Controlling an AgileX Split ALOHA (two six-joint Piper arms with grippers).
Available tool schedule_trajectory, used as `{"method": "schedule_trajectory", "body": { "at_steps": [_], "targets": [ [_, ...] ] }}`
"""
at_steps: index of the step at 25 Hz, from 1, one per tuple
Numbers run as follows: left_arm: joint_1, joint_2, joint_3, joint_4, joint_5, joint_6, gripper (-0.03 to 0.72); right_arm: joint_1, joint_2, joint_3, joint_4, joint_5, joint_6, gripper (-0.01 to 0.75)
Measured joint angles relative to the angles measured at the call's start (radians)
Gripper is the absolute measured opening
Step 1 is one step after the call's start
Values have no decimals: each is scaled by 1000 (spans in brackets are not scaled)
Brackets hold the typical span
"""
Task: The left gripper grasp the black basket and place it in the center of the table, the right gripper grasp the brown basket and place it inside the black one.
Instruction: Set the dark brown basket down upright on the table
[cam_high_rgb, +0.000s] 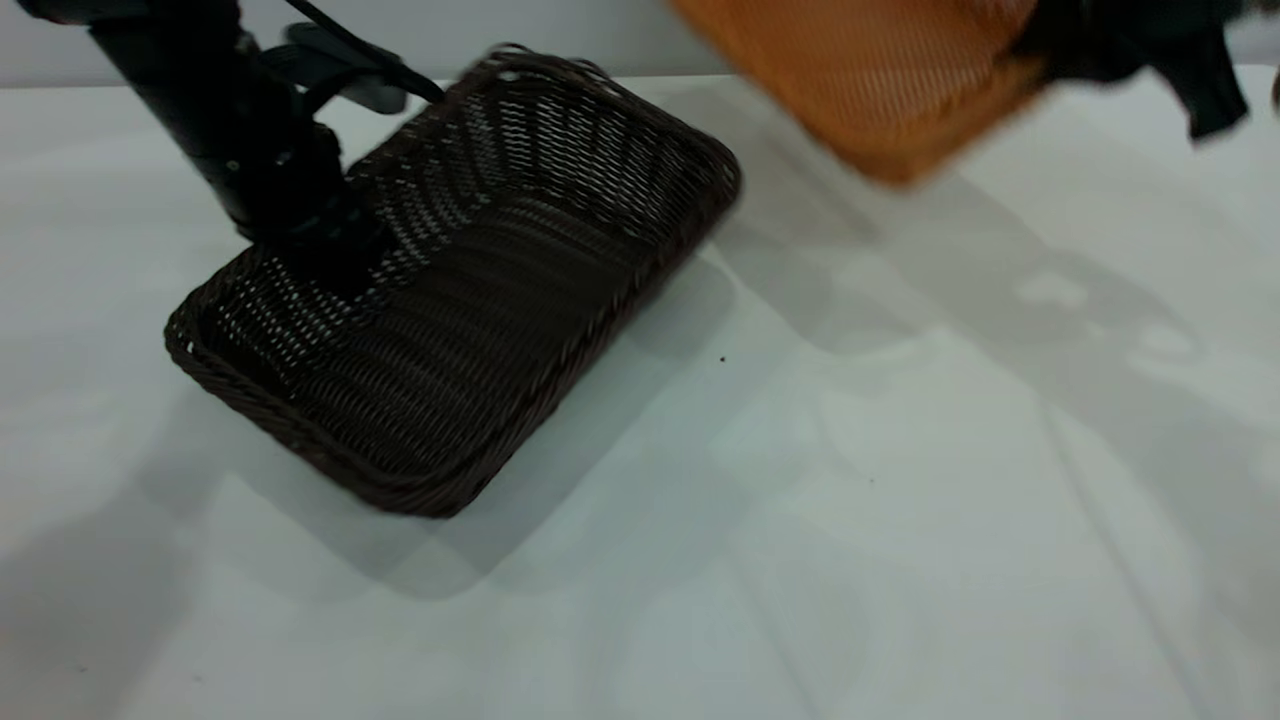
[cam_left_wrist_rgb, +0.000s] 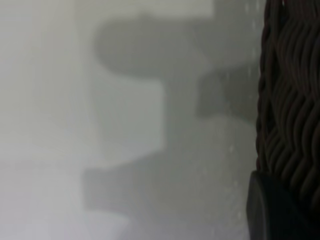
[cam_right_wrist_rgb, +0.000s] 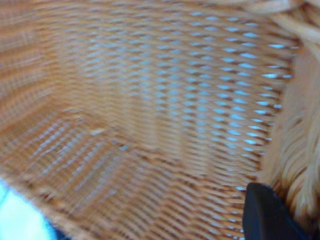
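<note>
Baskets: two. Black basket (cam_high_rgb: 470, 300) on table (cam_high_rgb: 900, 520), left gripper (cam_high_rgb: 320, 250) jaws clamping wall; brown basket (cam_high_rgb: 880, 70) airborne, right gripper (cam_high_rgb: 1090, 45) jaws clamping it.

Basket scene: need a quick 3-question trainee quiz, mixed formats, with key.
1. True or false: the brown basket rests on the table.
2. Which basket is the left gripper at? A) the black basket B) the brown one
3. Fill in: the brown basket is held up by the ____ gripper.

Key: 1. False, it hangs in the air, up and to the right of the black basket. 2. A, at its left wall. 3. right
</note>
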Motion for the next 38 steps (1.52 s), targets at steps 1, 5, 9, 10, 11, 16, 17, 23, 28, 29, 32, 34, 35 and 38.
{"method": "schedule_trajectory", "body": {
  "at_steps": [1,5,9,10,11,16,17,23,28,29,32,34,35,38],
  "targets": [
    [-12,-1,-1,0,-3,47,81,-15,-1,-31,-47,32,22,64],
    [-70,-6,-2,-1,-48,210,81,-71,-1,-138,-281,190,142,64],
    [-145,-7,-2,2,-124,374,81,-112,-1,-243,-532,357,279,64],
    [-166,-7,-1,4,-143,417,81,-115,-1,-265,-573,391,311,64],
    [-180,-7,-1,9,-160,452,81,-116,-1,-283,-614,412,338,64],
    [-234,-6,-1,43,-252,613,81,-118,-1,-309,-690,457,384,64],
    [-239,-6,-1,47,-262,635,81,-118,-1,-309,-696,457,388,64],
    [-244,-6,-1,50,-277,664,81,-119,-1,-309,-702,473,391,64],
    [-244,-6,-1,56,-284,664,84,-119,-1,-309,-703,466,391,64],
    [-244,-6,-1,56,-286,664,86,-119,-1,-309,-703,464,391,64],
    [-244,-4,-1,64,-303,664,108,-121,-1,-309,-703,462,392,65],
    [-244,0,-1,74,-335,649,145,-130,-1,-309,-703,462,392,65],
    [-244,2,0,79,-358,635,170,-136,-1,-309,-703,462,392,65],
    [-242,6,4,93,-445,592,256,-152,-1,-309,-704,462,392,67]
  ]
}}
